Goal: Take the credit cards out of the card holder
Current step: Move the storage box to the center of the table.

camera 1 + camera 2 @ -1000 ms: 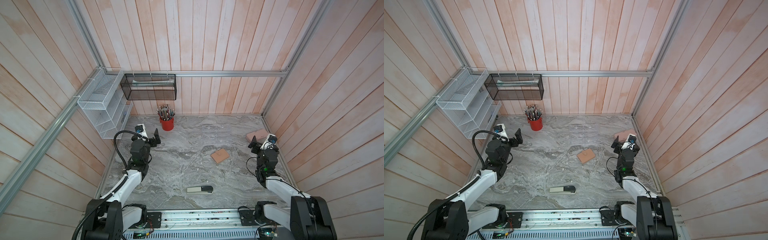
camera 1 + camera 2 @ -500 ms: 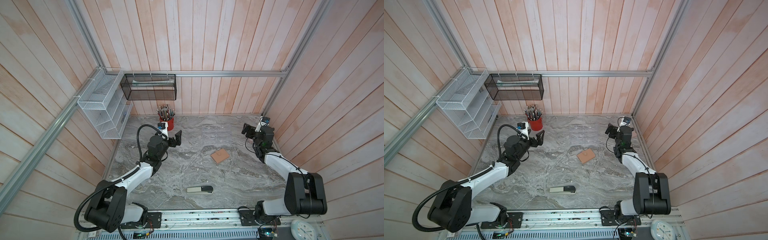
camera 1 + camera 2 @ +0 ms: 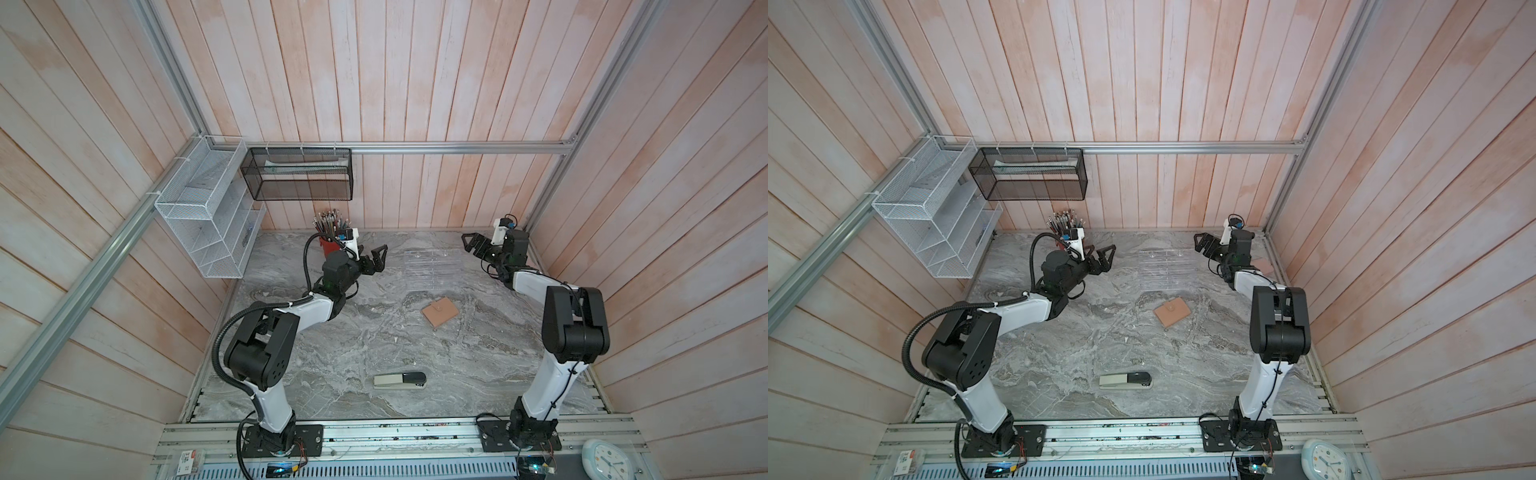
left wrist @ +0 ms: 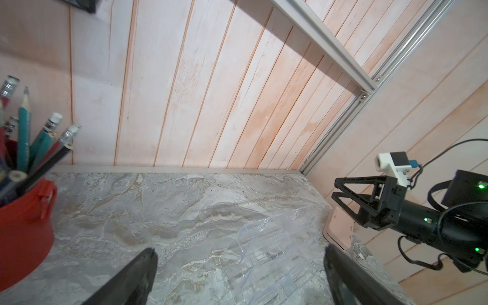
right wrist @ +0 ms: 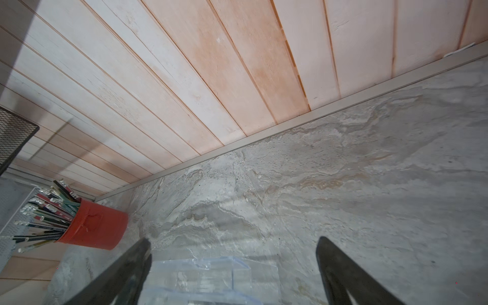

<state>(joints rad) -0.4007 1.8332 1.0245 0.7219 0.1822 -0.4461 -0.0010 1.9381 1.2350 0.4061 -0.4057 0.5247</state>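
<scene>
A grey marbled counter [image 3: 374, 353] fills the floor of a booth with pale plank walls. Directions treat the counter as a clock face, with the back wall at twelve.

The left arm [image 3: 291, 316] stretches toward eleven o'clock. The left pincer [image 3: 381, 259] is spread wide, empty, raised above the counter and pointing toward three. The right arm [image 3: 573, 324] stretches toward one o'clock. The right pincer [image 3: 466, 243] is likewise spread wide and empty, and points toward nine.

A white wire rack [image 3: 199, 232] hangs on the side wall at ten o'clock. A black mesh basket [image 3: 297, 178] hangs on the back wall at eleven.

A clear acrylic rack [image 3: 430, 268] lies flat between the two pincers. A red cup [image 3: 326, 246] of pencils [image 3: 328, 220] stands at eleven, just behind the left wrist.

The card holder [image 3: 440, 312] lies flat and closed, snap tab up. It sits just off centre toward two o'clock, well apart from both pincers.

A stapler [image 3: 400, 380] lies at six.
</scene>
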